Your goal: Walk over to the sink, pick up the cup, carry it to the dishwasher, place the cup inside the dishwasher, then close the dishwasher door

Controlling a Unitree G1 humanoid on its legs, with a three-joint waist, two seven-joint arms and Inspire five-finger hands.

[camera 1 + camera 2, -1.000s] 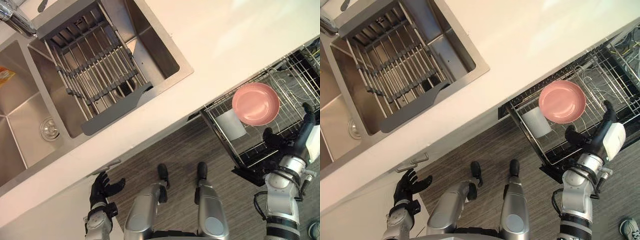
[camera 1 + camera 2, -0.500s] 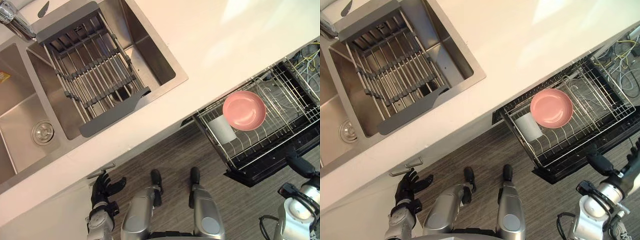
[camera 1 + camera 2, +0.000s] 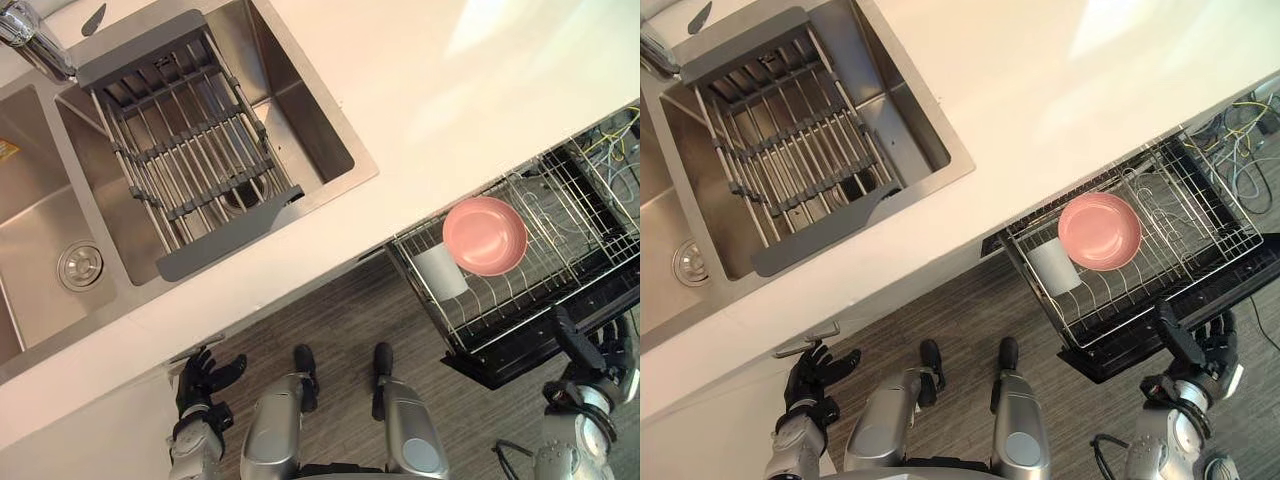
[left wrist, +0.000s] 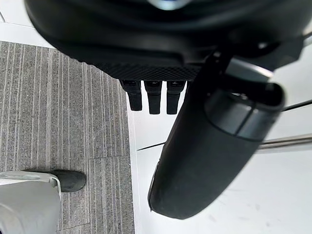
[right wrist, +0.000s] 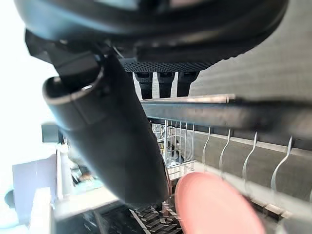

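Beyond right hand [image 3: 1200, 355], cup [image 3: 1052, 268], apparently racked

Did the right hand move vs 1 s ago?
Yes. The right hand was over the rack beside the bowl; now it sits past the rack's front edge, pulled back toward the robot.

White cup [image 3: 440, 272] in near corner of pulled-out dishwasher rack [image 3: 562, 262], just beside pink bowl [image 3: 484, 236]; tilt unclear. Dishwasher door [image 3: 505, 366] open beneath rack.
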